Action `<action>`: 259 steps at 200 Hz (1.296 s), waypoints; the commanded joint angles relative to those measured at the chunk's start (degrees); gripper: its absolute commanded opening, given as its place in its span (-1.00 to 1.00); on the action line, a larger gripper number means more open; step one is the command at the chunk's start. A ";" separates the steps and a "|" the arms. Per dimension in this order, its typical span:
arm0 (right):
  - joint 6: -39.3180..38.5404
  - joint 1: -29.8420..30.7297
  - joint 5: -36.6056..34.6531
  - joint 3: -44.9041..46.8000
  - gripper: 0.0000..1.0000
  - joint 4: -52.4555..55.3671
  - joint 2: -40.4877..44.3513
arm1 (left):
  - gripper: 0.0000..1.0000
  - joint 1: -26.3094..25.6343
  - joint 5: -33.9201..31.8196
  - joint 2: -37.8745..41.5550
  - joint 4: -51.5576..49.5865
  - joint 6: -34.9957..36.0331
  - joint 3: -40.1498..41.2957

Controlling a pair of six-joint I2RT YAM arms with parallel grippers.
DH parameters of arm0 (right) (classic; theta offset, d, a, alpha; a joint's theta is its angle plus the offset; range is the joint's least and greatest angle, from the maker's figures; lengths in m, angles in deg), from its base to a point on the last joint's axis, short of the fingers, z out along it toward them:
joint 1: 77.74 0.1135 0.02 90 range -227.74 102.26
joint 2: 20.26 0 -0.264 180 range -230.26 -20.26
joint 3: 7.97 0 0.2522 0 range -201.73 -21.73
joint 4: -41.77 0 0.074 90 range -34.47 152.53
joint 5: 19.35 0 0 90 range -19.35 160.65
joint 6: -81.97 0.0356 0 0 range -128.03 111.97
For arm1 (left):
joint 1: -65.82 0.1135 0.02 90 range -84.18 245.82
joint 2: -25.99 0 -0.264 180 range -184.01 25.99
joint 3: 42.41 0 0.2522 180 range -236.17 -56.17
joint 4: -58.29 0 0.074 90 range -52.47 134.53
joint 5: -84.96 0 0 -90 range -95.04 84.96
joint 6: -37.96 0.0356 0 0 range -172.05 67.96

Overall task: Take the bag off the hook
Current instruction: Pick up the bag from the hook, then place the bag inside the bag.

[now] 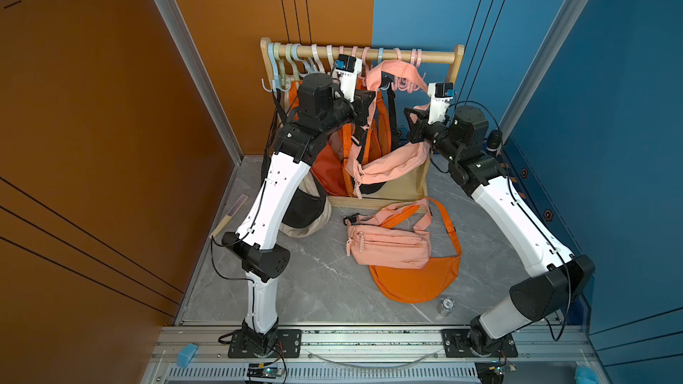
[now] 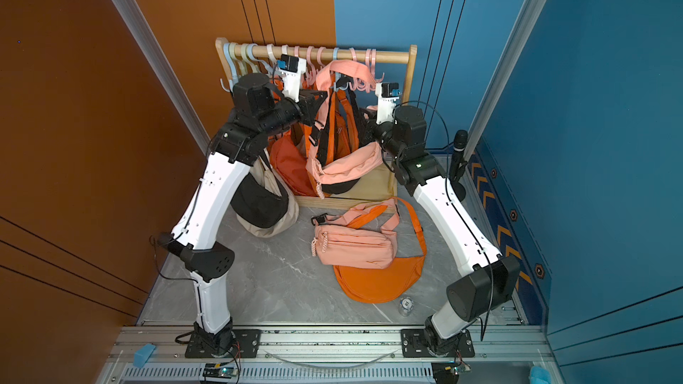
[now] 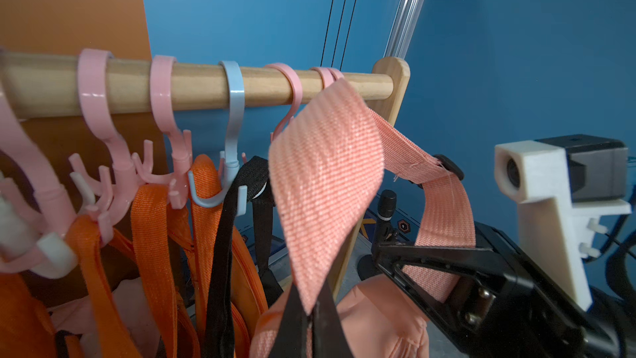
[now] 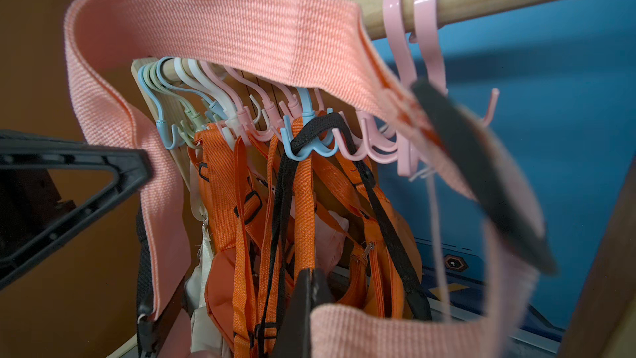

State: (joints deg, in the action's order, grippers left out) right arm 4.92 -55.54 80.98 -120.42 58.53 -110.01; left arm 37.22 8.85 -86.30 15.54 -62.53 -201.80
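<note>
The strap (image 3: pixel 327 173) of the pink bag (image 1: pixel 388 168) is clamped by left gripper (image 3: pixel 311 309) and right gripper (image 4: pixel 311 291), both closed, and arched high, seemingly so the hooks (image 4: pixel 426 39) are cleared

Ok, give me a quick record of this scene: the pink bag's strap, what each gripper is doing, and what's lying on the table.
bag in hand: pink bag, hanging low in front of the rack
strap: pink strap, arched up near the wooden rail; cannot tell if it is clear of the hooks
left gripper: shut on the pink strap
right gripper: shut on the pink strap
on table: second pink bag lying on an orange bag, grey table
on hooks: black strap on the blue hook
</note>
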 commanded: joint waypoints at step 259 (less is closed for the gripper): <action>-4.94 27.68 -4.88 39.72 -1.00 5.68 46.83 | -1.00 -27.00 -27.91 63.35 -0.13 8.44 66.01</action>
State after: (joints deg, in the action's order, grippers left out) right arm 1.60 -30.75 77.87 -83.49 63.08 -66.08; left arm 13.12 -13.64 -26.65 17.72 -52.41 -138.65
